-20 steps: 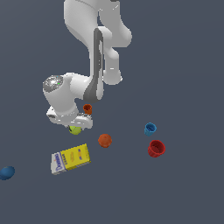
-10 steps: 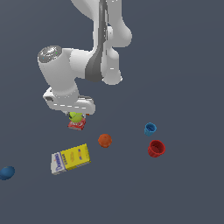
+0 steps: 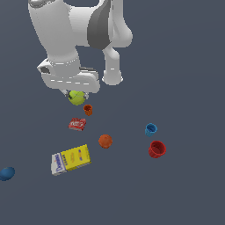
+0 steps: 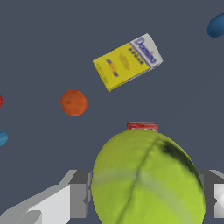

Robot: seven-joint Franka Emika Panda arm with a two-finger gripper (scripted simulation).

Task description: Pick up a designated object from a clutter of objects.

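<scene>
My gripper (image 3: 77, 96) is shut on the yellow-green tennis-like ball (image 3: 77, 98) and holds it well above the floor, over the clutter. In the wrist view the ball (image 4: 148, 179) fills the space between my two grey fingers (image 4: 78, 199). Below lie the flat red packet (image 3: 77, 124), the orange ball (image 3: 105, 141), the yellow-white box (image 3: 72, 159) and the small orange cup (image 3: 88, 110). The packet (image 4: 142, 127), the orange ball (image 4: 74, 102) and the box (image 4: 127, 61) also show in the wrist view.
A dark blue ball (image 3: 7, 173) lies at the exterior view's far left and shows in the wrist view (image 4: 216, 25). A blue cup (image 3: 150, 129) and a red cup (image 3: 157, 149) stand at the exterior view's right.
My gripper has risen with the yellow-green ball in it, from near the floor beside the red packet to well above the clutter. The other items have not moved.
</scene>
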